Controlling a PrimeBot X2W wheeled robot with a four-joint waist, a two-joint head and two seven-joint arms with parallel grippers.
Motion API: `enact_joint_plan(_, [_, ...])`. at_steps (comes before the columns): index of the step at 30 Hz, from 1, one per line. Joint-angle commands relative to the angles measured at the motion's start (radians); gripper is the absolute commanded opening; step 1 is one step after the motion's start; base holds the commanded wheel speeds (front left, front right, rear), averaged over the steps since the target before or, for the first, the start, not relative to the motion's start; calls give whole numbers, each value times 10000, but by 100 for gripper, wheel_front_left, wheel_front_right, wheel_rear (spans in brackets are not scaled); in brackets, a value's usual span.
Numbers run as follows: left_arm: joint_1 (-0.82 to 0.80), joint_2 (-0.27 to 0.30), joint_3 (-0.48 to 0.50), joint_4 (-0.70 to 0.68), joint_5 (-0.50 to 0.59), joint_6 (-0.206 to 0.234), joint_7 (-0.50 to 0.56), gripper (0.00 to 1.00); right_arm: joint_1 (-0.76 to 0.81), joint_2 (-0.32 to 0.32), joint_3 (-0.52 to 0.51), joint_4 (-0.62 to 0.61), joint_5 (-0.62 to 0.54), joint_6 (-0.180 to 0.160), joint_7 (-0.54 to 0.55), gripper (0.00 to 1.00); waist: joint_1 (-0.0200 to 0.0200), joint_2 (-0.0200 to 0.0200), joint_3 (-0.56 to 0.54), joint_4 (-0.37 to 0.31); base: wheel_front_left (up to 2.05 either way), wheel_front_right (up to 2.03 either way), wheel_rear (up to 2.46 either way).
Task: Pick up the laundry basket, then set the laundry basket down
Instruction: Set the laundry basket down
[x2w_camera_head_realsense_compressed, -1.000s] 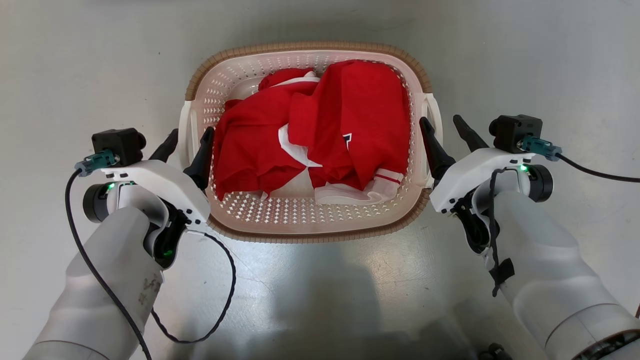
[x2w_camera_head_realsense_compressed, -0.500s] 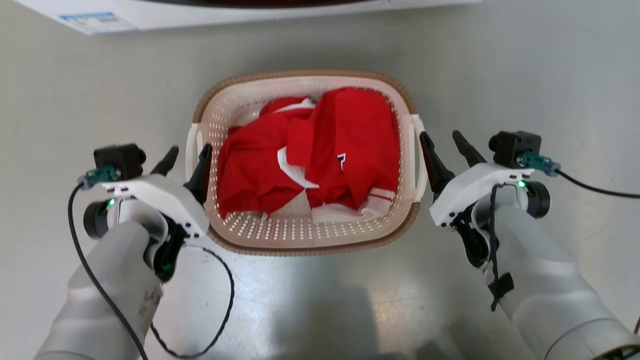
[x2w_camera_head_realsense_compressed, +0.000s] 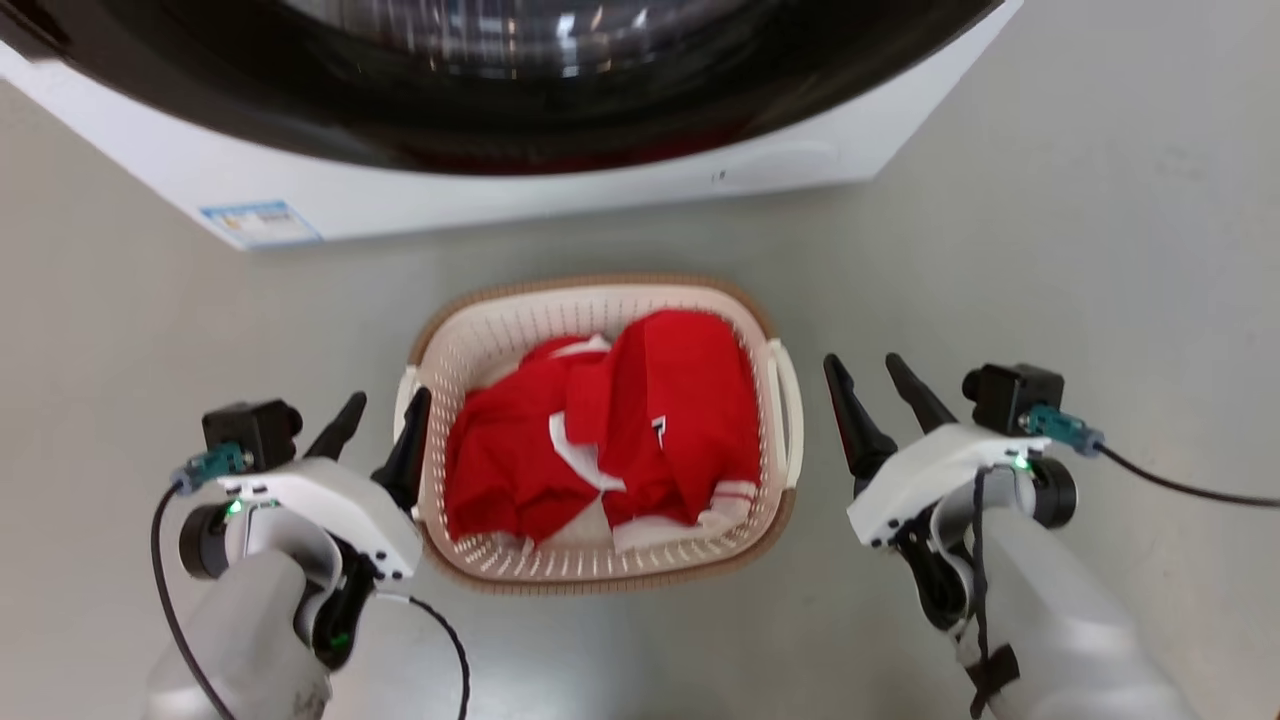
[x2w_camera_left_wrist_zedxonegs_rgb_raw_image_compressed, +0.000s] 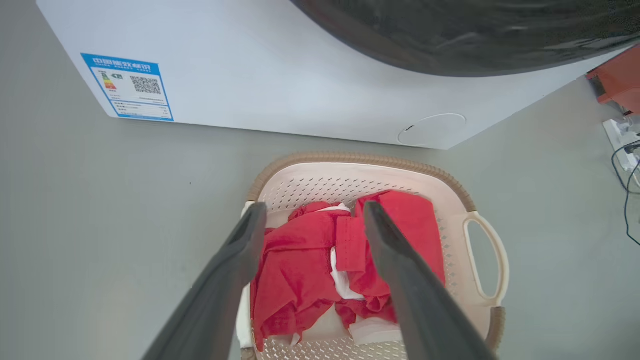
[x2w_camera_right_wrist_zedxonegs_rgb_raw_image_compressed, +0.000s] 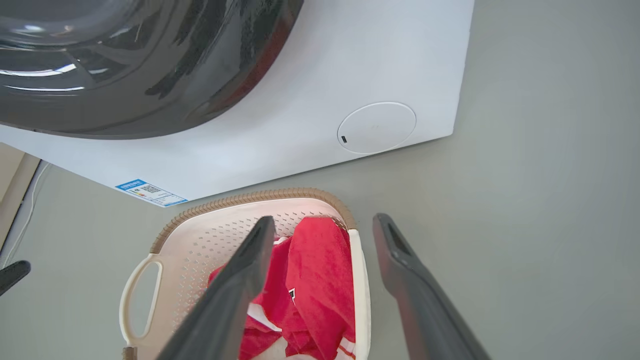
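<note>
Laundry basket (x2w_camera_head_realsense_compressed: 530, 320): on floor (x2w_camera_head_realsense_compressed: 640, 655) near washer (x2w_camera_head_realsense_compressed: 520, 200) front, likely for loading.
Left gripper (x2w_camera_head_realsense_compressed: 386, 410): spread, empty, at left handle (x2w_camera_head_realsense_compressed: 404, 388).
Right gripper (x2w_camera_head_realsense_compressed: 863, 385): spread, empty, beside right handle (x2w_camera_head_realsense_compressed: 792, 420).

Bright, even, diffuse light. White glare streaks on the washer (x2w_camera_head_realsense_compressed: 520, 200) door glass. Floor (x2w_camera_head_realsense_compressed: 1100, 250) in front of washer: faint soft shadows. Wrist views sharp.

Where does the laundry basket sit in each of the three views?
Head view: laundry basket lower centre, below the washer.
Left wrist view: laundry basket at the bottom, right of centre.
Right wrist view: laundry basket at the bottom, left of centre.
Shared landmark: the blue label on the washer's white front, up and left of it.
</note>
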Motion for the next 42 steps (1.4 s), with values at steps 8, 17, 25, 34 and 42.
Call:
enact_joint_plan(8, [1322, -40, 938, -1200, 542, -23, -63, 100, 1523, 109, -803, -852, -1078, 19, -65, 100, 0, 0, -2150, 167, 0, 0, 0])
enact_joint_plan(17, [2442, -261, 1448, -2202, 1427, -23, -63, 100, 2804, 109, -1903, -2103, -2175, 19, -65, 100, 0, 0, -3641, 589, 0, 0, 0])
enact_joint_plan(25, [3358, -569, 2386, -3285, 2154, -23, -63, 100, 3909, 109, -2547, -3670, -3060, 19, -65, 100, 0, 0, -4464, 812, 0, 0, 0])
enact_joint_plan(34, [4174, -783, 3436, -5052, 3328, -23, -63, 100, 4533, 109, -3042, -4973, -3628, 19, -65, 100, 0, 0, -4970, 886, 0, 0, 0])
enact_joint_plan(42, [4621, -1040, 3947, -6126, 3978, -23, -63, 100, 4796, 109, -3397, -5764, -3853, 19, -65, 100, 0, 0, -5157, 907, 0, 0, 0])
